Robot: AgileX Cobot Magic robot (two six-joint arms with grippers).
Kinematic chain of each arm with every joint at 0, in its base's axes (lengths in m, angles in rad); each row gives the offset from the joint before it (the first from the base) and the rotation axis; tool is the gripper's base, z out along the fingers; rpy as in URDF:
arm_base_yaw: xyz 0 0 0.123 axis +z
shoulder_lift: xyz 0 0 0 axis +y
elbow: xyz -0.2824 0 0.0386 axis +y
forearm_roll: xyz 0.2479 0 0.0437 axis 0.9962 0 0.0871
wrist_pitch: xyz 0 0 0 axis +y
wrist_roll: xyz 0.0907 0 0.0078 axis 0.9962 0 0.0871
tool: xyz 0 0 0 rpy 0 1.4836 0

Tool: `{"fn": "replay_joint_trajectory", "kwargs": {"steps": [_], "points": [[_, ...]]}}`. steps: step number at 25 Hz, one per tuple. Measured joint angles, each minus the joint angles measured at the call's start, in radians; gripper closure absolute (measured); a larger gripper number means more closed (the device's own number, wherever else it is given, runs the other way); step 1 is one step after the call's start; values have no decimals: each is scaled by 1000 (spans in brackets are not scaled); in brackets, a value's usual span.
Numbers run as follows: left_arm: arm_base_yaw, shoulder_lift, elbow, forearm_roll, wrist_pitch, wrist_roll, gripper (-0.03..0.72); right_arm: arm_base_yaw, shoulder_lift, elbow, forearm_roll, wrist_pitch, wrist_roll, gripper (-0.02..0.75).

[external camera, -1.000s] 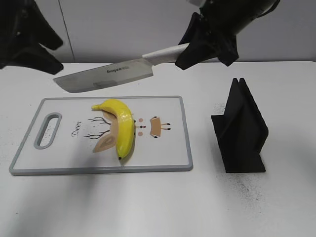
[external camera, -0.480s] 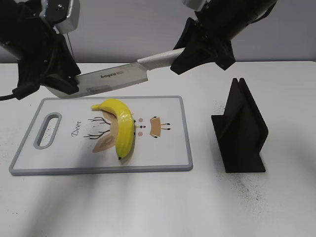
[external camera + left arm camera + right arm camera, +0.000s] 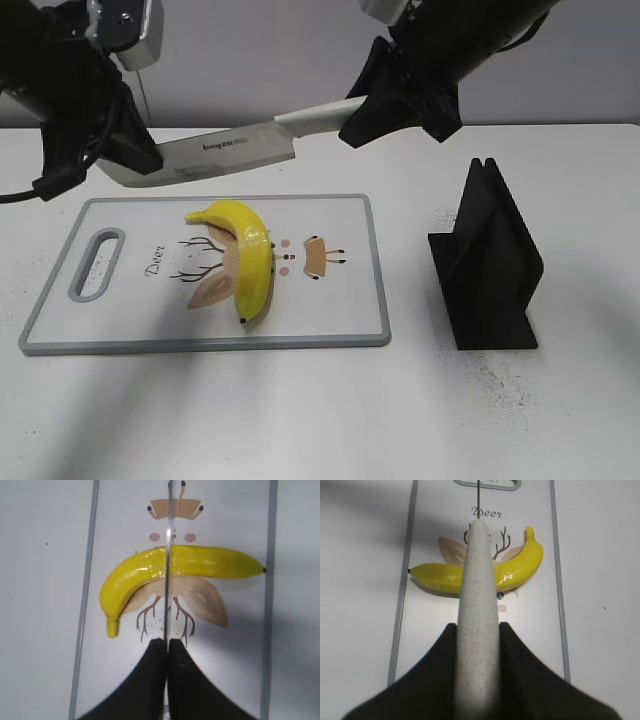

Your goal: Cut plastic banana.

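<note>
Plastic banana [image 3: 245,256] lies on the white cutting board [image 3: 350,320] with the grey rim, over the printed deer drawing, and it is whole, with no cut in it. Its curved back faces the far right side of the board, and one dark tip points toward the near edge. Above the board, a knife [image 3: 225,153] with a wide steel blade and a pale speckled handle is held in the air, not touching the banana. The right gripper [image 3: 400,95] is clamped around the handle; in the right wrist view the handle [image 3: 478,625] passes between its two black fingers. The left gripper [image 3: 115,150] is closed on the far end of the blade; in the left wrist view the thin edge of the blade [image 3: 168,555] comes out from between its fingers [image 3: 145,680] and crosses over the middle of the banana. So both grippers hold the same knife, one at each end. On the white table [image 3: 320,420], to the right of the board and apart from it, a black knife stand [image 3: 487,265] stands upright with a slot at the top.
</note>
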Motion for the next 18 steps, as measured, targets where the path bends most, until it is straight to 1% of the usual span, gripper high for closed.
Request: {"fn": "replay_joint_trajectory", "kwargs": {"steps": [4,9,11,18], "points": [[0,3,0,1,-25,1,692,1,10,-1,-47,-11,105,572],[-5,32,0,-11,-59,6,692,41,52,-7,-263,-18,298,566],[-8,46,0,-20,-63,8,692,53,76,-7,-318,-25,330,565],[-8,94,-3,-26,-88,8,692,62,97,-7,-359,-80,344,563]]}}
